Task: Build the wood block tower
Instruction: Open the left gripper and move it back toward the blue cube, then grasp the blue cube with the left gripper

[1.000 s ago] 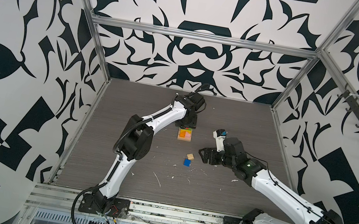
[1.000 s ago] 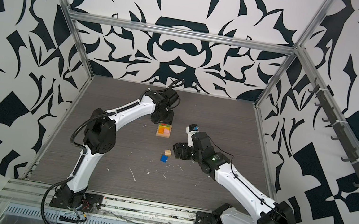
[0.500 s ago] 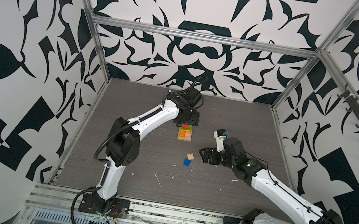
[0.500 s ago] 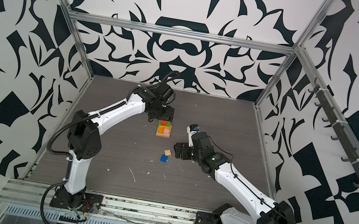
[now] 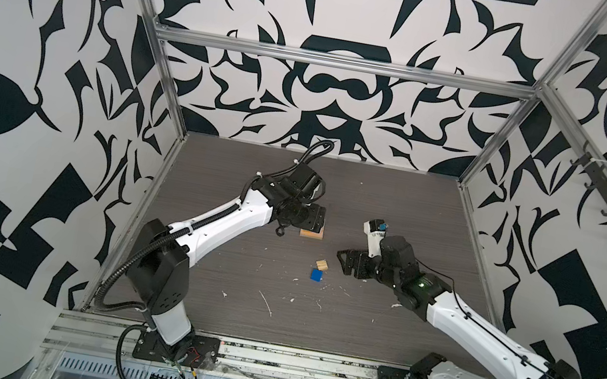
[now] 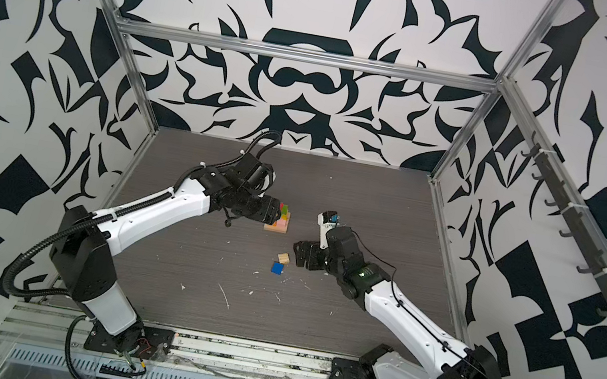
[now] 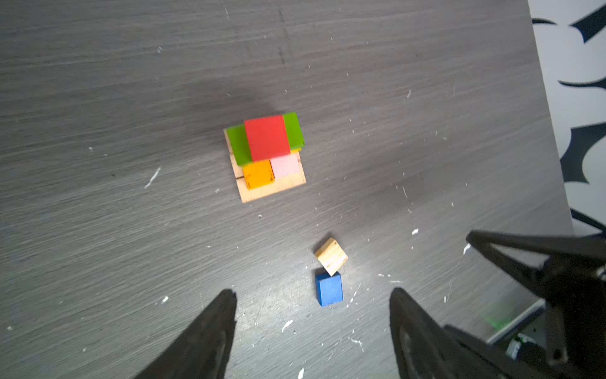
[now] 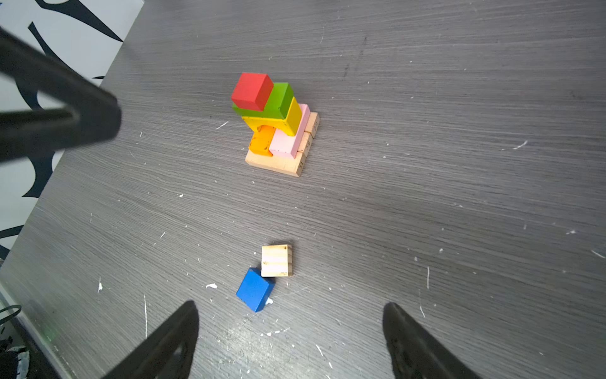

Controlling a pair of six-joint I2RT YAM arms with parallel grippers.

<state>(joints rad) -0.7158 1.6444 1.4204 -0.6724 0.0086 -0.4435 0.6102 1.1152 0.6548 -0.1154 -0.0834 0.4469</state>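
Observation:
The tower (image 6: 280,218) stands mid-table on a tan bar base (image 5: 311,234), with orange, pink, yellow and green blocks above it. A red square (image 7: 266,137) (image 8: 252,91) is on top. In both top views my left gripper (image 5: 315,220) (image 6: 272,214) hangs over the tower's left side and hides much of it. It is open and empty (image 7: 313,292). A blue square (image 5: 316,275) (image 8: 255,288) and a plain cube (image 5: 322,264) (image 8: 276,261) lie touching on the table. My right gripper (image 5: 344,261) (image 8: 290,306) is just right of them, open and empty.
The dark wood-grain table (image 5: 397,198) has patterned walls and metal posts on three sides. White chips and scratches (image 5: 266,304) dot its front. The arm bases stand on a rail at the near edge (image 5: 305,361).
The left arm's elbow has swung out to the left and down, its gripper staying near the tower with wider jaws. The right arm and the loose blocks have not moved.

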